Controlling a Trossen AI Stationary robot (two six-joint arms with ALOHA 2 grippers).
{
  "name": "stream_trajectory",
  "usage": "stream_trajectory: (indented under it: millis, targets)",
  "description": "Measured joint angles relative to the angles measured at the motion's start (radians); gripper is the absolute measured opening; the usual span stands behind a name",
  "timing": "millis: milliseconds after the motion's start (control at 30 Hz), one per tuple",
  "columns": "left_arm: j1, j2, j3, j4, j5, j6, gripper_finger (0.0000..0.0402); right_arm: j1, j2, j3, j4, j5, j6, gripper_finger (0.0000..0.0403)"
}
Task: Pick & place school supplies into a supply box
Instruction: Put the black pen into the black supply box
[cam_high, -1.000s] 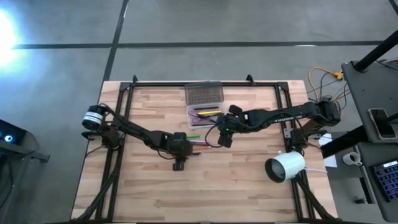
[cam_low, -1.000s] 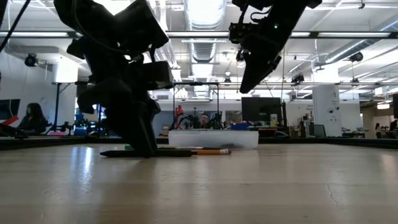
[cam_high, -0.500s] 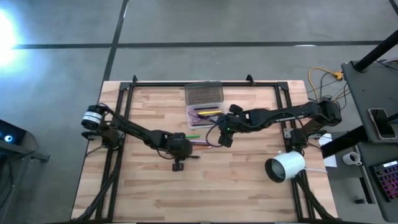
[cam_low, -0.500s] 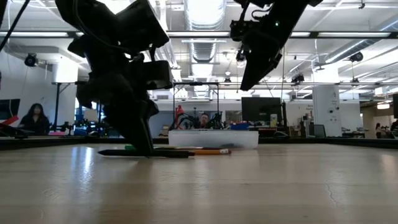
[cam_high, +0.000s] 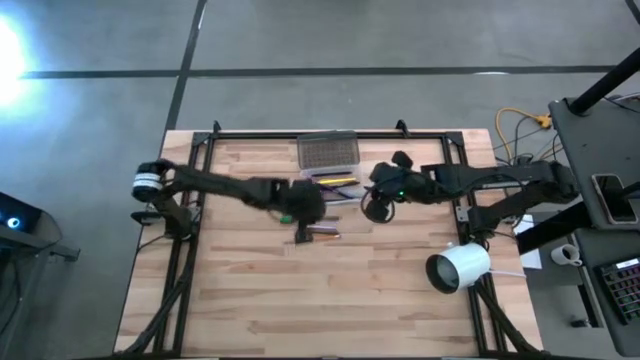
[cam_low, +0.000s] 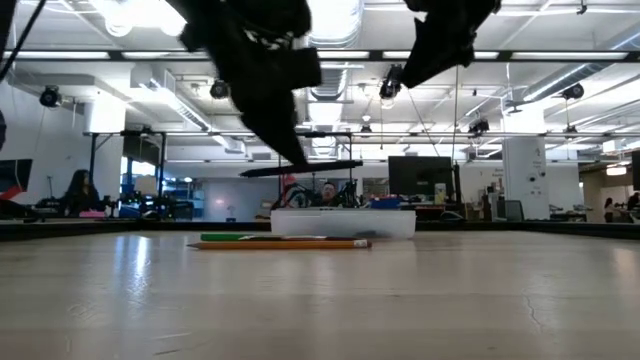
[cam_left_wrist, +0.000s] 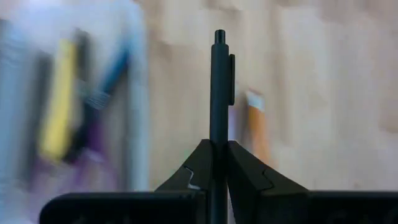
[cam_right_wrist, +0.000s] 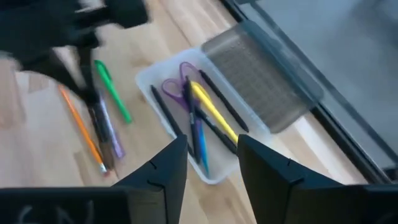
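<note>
A black pen (cam_left_wrist: 217, 93) is clamped between the fingers of the left gripper (cam_left_wrist: 213, 163), its push-button end pointing straight out ahead. In the low view the pen (cam_low: 300, 168) is seen lifted well clear of the table (cam_low: 320, 300), lying roughly level in the air. From above, the left gripper (cam_high: 303, 205) is placed near the middle of the table, just beside the box (cam_high: 330, 183).

The box is open, its grey lid (cam_right_wrist: 264, 78) folded back toward the table's far edge. Inside (as the right wrist view shows) lie purple scissors (cam_right_wrist: 176, 87), a yellow marker (cam_right_wrist: 214, 113), a blue pen (cam_right_wrist: 199, 140) and some black pens.

On the wood beside the box rest a green pen (cam_right_wrist: 113, 91), an orange pencil (cam_right_wrist: 82, 129) and a purple pen (cam_right_wrist: 109, 134), close together and roughly parallel; the left arm blurs past them.

The right gripper (cam_right_wrist: 212, 158) is held above the table to the right of the box, its fingers apart with nothing between them. A white cylinder (cam_high: 458, 268) stands near the right edge.
</note>
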Motion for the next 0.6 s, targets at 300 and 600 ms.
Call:
stream_trajectory:
  millis: [300, 600]
  targets:
    - [0.222, 0.268, 0.353, -0.195, 0.074, 0.183, 0.0012, 0.045, -0.027, -0.087, 0.000, -0.001, 0.161, 0.0128]
    - [0.239, 0.430, 0.525, -0.313, 0.083, 0.169, 0.0048, 0.087, -0.027, -0.117, 0.004, -0.001, 0.251, 0.0129]
